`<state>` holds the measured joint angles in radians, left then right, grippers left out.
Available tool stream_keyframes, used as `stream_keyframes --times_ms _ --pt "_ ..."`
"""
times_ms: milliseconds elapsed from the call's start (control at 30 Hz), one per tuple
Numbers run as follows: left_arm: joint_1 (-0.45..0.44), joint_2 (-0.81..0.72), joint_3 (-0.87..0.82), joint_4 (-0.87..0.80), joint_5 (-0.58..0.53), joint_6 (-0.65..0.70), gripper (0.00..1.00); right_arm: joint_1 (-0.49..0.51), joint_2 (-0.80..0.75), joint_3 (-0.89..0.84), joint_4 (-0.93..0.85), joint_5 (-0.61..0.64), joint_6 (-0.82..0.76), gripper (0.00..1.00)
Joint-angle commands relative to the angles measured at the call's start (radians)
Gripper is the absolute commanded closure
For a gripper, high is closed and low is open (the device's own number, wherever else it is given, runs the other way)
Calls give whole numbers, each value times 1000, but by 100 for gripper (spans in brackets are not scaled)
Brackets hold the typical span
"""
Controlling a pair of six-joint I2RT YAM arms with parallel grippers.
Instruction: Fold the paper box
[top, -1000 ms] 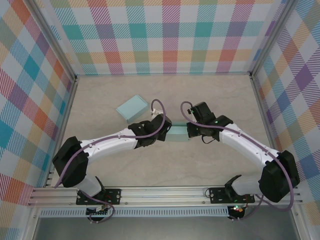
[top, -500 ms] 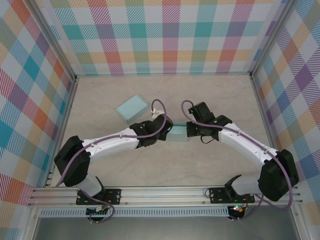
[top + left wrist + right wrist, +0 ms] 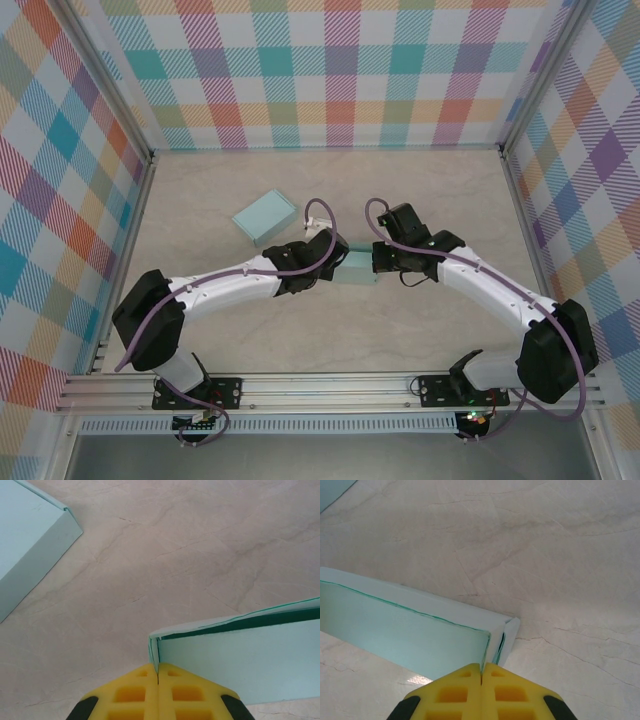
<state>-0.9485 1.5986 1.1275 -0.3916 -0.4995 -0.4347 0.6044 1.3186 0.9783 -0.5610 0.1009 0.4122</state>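
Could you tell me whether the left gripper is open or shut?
Shut: the left gripper has its yellow fingers pressed together on a thin wall of the paper box.

The large black joint of the left arm [image 3: 150, 315] has crept to the right, and the left hand [image 3: 333, 264] has edged slightly up and right with it. The right hand [image 3: 378, 262] has nudged a little leftward and farther from the bases. The pale teal paper box [image 3: 357, 270] between them now lies a touch more skewed.
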Motion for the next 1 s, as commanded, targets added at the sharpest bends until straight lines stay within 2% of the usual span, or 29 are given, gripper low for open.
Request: stream_keyframes --times_ms 0,433,900,967 --pt "-36 27 23 15 63 -7 100 16 -12 23 97 -106 22 94" --pt "-41 12 -11 18 11 -29 100 16 4 -68 110 -51 5 100" --pt "-39 -23 -103 66 7 -55 100 16 11 -153 136 7 -17 100" --pt "-39 -49 -115 84 20 -56 90 15 7 -155 141 5 -17 100"
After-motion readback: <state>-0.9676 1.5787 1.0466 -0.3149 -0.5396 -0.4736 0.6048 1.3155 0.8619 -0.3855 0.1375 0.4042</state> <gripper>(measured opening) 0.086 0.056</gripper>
